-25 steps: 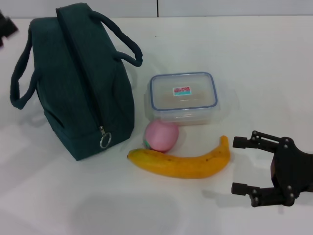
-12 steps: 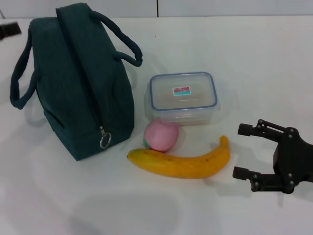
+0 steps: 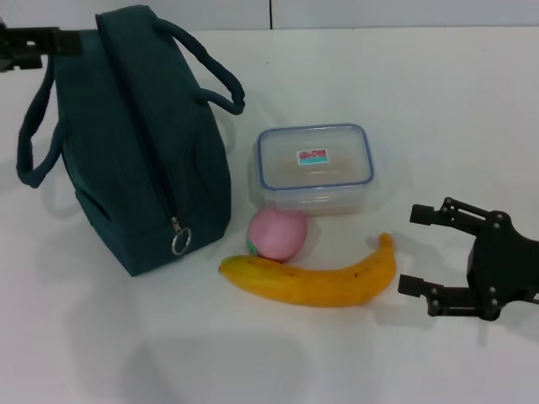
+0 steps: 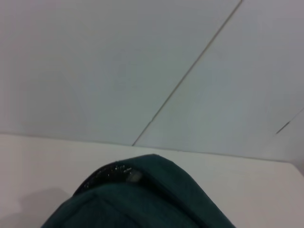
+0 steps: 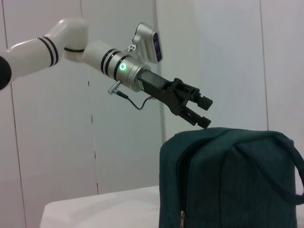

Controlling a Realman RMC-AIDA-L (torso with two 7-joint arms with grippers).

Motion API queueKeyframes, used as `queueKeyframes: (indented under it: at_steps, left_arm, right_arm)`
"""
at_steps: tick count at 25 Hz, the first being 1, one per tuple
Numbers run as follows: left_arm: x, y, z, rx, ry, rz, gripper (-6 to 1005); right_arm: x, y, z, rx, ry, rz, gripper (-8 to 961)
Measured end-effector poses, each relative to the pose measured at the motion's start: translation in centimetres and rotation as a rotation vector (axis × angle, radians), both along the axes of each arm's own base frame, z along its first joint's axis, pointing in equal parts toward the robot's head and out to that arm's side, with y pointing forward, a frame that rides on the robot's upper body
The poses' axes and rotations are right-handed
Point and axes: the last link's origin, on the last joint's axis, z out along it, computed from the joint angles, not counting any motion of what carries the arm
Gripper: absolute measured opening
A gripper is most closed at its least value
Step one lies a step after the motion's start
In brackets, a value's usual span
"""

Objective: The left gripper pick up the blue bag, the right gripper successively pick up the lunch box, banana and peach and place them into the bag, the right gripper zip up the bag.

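Note:
The blue bag (image 3: 135, 143), dark teal with two handles, stands upright at the table's left; it also shows in the right wrist view (image 5: 228, 180) and the left wrist view (image 4: 142, 199). My left gripper (image 3: 50, 42) hovers at the bag's far top end, open with nothing between its fingers, as the right wrist view shows (image 5: 205, 112). The clear lunch box (image 3: 316, 164) with its blue-rimmed lid lies right of the bag. Just in front of it sits the pink peach (image 3: 278, 234), then the banana (image 3: 316, 278). My right gripper (image 3: 411, 249) is open, just right of the banana's tip.
The bag's zipper pull ring (image 3: 181, 242) hangs at its near end. A white table (image 3: 438, 101) carries everything, with bare surface at the right and front. A white panelled wall (image 4: 118, 61) stands behind.
My left gripper has come in from the left edge to the bag's top. The right gripper has shifted slightly away from me, staying open beside the banana.

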Motion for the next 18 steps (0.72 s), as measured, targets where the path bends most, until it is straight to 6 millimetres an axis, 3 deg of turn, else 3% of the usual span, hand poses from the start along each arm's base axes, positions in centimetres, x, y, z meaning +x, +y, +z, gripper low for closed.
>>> queueKeyframes:
  at_steps: [8,18]
  left_arm:
    - [-0.6,1.0,-1.4,-0.04,0.079,0.083,868]
    - [-1.2,1.0,-2.8,-0.083,0.058,0.115,857]
  right_arm:
    - [0.1,0.1,0.0,0.013,-0.009,0.008,880]
    - [0.3,0.2,0.2,0.023,-0.016,0.004,879]
